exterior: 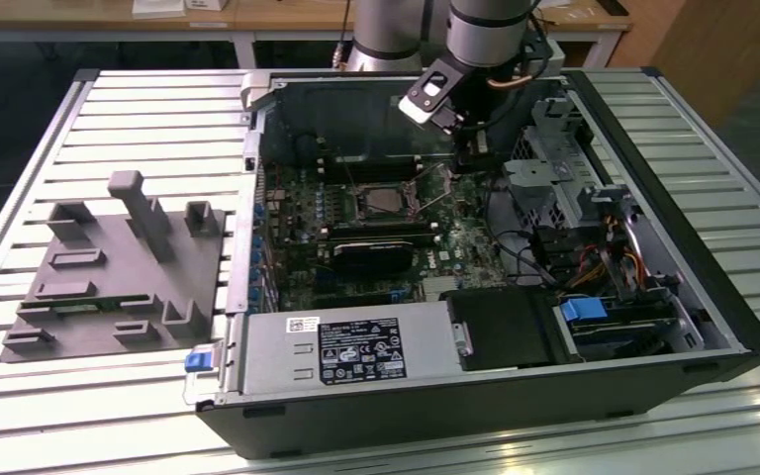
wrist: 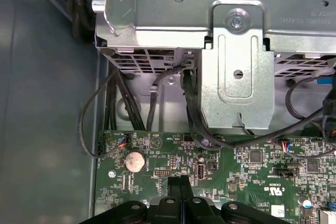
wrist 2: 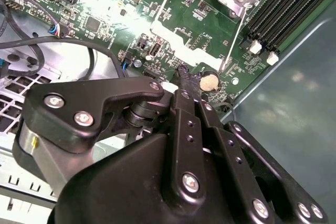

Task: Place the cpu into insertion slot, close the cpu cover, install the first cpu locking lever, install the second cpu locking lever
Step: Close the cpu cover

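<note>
In the exterior view the gripper (exterior: 475, 166) hangs inside the open computer case (exterior: 697, 297), over the board just off the exterior view's right edge of the insertion slot (exterior: 357, 198). The cpu (exterior: 383, 202) lies flat in that slot. A metal drive cage (exterior: 552, 173) crowds the gripper's other side, leaving a narrow gap. A grey fixture (exterior: 116, 267) sits well apart on the slatted table (exterior: 155, 99).

In the second wrist view the fingers (wrist 2: 181, 95) are pressed together on nothing, their tip near a coin cell (wrist 2: 209, 81). The cpu cover (wrist 2: 189, 44) stands open, with board showing through its window. Memory slots (wrist 2: 289, 3) run along the board's edge.

In the first wrist view cables (wrist: 194, 119) drop from the cage to the board, and bare case wall (wrist: 47, 103) borders the board's edge.
</note>
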Controlling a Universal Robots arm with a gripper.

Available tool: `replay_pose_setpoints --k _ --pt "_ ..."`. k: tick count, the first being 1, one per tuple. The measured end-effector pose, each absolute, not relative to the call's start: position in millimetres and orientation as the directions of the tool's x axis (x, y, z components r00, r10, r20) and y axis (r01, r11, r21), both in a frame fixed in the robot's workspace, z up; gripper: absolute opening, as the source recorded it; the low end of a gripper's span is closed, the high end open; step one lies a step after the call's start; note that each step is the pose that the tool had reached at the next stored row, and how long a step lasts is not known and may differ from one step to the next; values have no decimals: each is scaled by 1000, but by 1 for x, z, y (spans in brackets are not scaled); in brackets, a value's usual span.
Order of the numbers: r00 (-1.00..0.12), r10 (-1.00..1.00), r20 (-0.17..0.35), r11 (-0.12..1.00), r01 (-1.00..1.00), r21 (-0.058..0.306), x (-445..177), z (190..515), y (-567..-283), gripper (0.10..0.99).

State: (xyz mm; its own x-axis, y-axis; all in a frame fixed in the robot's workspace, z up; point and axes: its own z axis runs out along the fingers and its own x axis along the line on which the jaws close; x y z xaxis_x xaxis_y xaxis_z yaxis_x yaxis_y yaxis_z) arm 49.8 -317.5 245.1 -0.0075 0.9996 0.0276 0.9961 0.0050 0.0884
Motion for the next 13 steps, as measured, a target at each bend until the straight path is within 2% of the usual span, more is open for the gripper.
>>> replay_pose_setpoints --k 13 --pt "-4 1000 24 2 996 88 51 238 -317 106"
